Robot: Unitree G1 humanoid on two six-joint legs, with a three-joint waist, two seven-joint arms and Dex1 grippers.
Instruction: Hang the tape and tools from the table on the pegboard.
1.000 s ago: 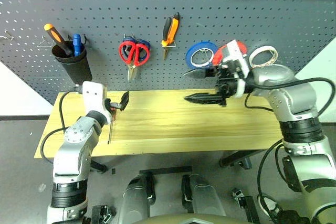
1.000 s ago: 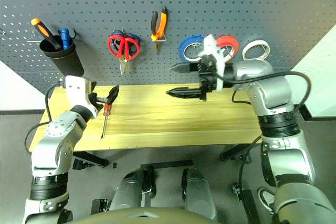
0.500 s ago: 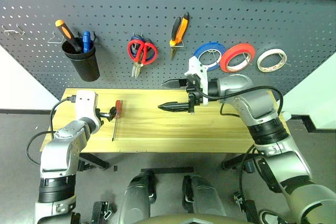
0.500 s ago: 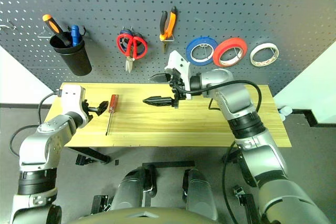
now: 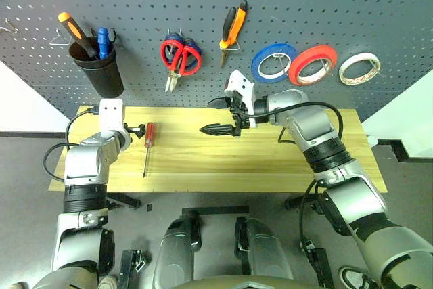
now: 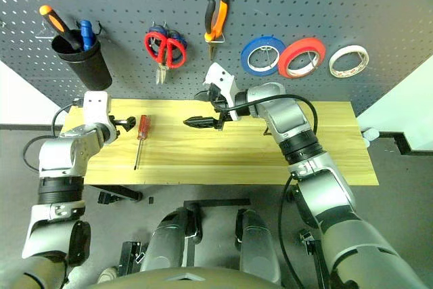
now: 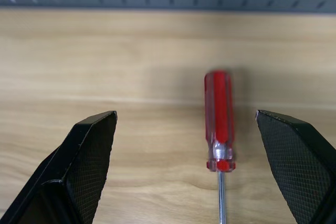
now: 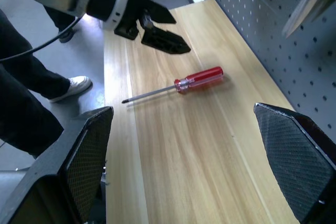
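One red-handled screwdriver [image 5: 147, 147] lies near the worktop's [image 5: 270, 174] left end, bare wood around it. The left tool [image 5: 137, 130], fingers apart, sits just beside it; the right tool [image 5: 218, 116] is likewise spread, mid-worktop.

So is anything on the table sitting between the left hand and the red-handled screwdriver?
Nothing visible. The left hand is open just short of the red-handled screwdriver, whose handle points toward the pegboard. Only bare table lies between them.

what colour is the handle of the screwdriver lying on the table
Translucent red handle on the screwdriver, clearest in the left wrist view.
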